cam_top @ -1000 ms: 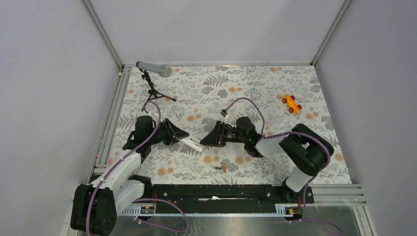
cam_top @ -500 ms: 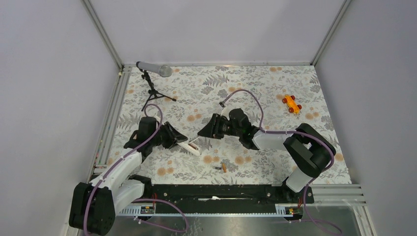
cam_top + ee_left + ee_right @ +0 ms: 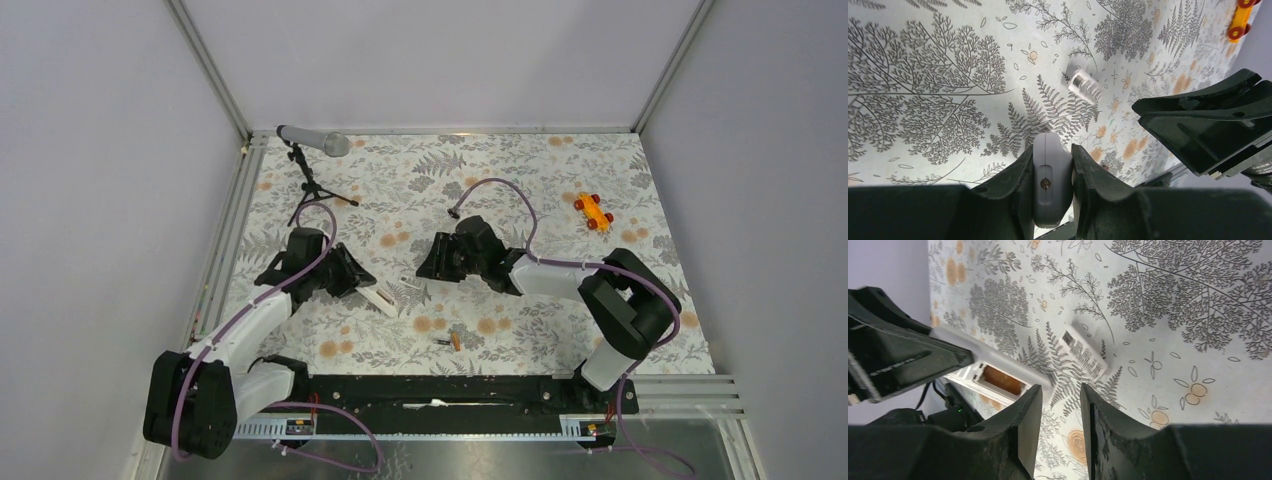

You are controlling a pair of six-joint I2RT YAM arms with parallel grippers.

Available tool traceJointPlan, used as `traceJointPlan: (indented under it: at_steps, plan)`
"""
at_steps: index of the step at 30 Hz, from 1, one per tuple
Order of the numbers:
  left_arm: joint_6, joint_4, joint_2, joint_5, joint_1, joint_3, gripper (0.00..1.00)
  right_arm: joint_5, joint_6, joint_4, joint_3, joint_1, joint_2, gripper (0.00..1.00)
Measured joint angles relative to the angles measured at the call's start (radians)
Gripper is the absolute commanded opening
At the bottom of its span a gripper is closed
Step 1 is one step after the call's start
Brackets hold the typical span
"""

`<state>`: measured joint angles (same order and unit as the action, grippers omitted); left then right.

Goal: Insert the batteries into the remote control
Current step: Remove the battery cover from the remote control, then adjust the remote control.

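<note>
My left gripper point(image 3: 352, 282) is shut on the white remote control point(image 3: 381, 298), holding it by one end low over the mat. In the left wrist view the remote point(image 3: 1050, 182) is clamped between both fingers. In the right wrist view the remote point(image 3: 998, 361) shows its open recess with no battery in it. My right gripper point(image 3: 428, 268) is open and empty, a short way right of the remote's free end; it also shows in its own view point(image 3: 1060, 412). A coppery battery and a dark one lie on the mat nearer the front.
A small ribbed whitish piece point(image 3: 410, 283) lies on the mat between the grippers, also in the wrist views point(image 3: 1084, 86) point(image 3: 1085, 352). A grey microphone on a black tripod point(image 3: 312, 150) stands back left. An orange toy car point(image 3: 593, 212) sits back right.
My right gripper has drawn back from the remote's free end, toward the back and right. The small whitish piece now shows on the mat between the grippers. My left arm shifted slightly.
</note>
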<state>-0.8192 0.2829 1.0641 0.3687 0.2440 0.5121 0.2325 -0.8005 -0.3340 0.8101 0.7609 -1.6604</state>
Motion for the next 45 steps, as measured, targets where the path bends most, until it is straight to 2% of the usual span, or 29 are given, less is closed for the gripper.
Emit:
traceJointPlan:
  at_steps: [6,10,12,18,22,25,27,30,37,39,40,41,42,45]
  plan:
    - [0.134,0.113,0.007,-0.003,0.0,0.097,0.0,0.034,0.11,0.094,0.014,-0.002,0.018,0.6]
    - [0.254,0.179,-0.012,0.051,0.0,0.167,0.0,0.137,0.198,0.148,0.028,-0.002,0.065,0.83]
    - [0.306,0.194,-0.037,0.11,0.0,0.189,0.0,0.205,0.226,0.153,0.028,-0.002,0.098,0.88]
    - [0.427,0.198,-0.116,0.399,0.0,0.222,0.0,0.444,0.229,0.077,0.013,-0.002,0.256,0.93]
    - [0.462,0.198,-0.152,0.575,0.001,0.255,0.0,0.549,0.203,0.0,0.005,-0.002,0.334,0.93]
    - [0.472,0.197,-0.173,0.68,0.005,0.286,0.0,0.601,0.215,0.016,0.018,0.008,0.342,0.92]
    - [0.473,0.197,-0.181,0.73,0.009,0.302,0.0,0.624,0.233,0.048,0.039,0.031,0.329,0.89]
    - [0.469,0.192,-0.187,0.784,0.015,0.32,0.0,0.652,0.255,0.08,0.077,0.094,0.297,0.77]
    - [0.436,0.166,-0.189,0.866,0.017,0.341,0.01,0.696,0.187,0.0,0.086,0.145,0.275,0.29]
    - [0.425,0.159,-0.195,0.875,0.018,0.345,0.12,0.704,0.169,-0.027,0.086,0.143,0.265,0.17]
    - [0.414,0.159,-0.196,0.877,0.017,0.345,0.25,0.716,0.166,-0.044,0.086,0.143,0.261,0.14]
    - [0.398,0.151,-0.197,0.882,0.016,0.345,0.46,0.714,0.162,-0.053,0.086,0.144,0.261,0.11]
    - [0.387,0.138,-0.2,0.88,0.016,0.345,0.57,0.715,0.156,-0.058,0.086,0.144,0.261,0.07]
    - [0.33,0.066,-0.212,0.85,0.017,0.342,0.69,0.678,0.122,-0.09,0.086,0.143,0.261,0.06]
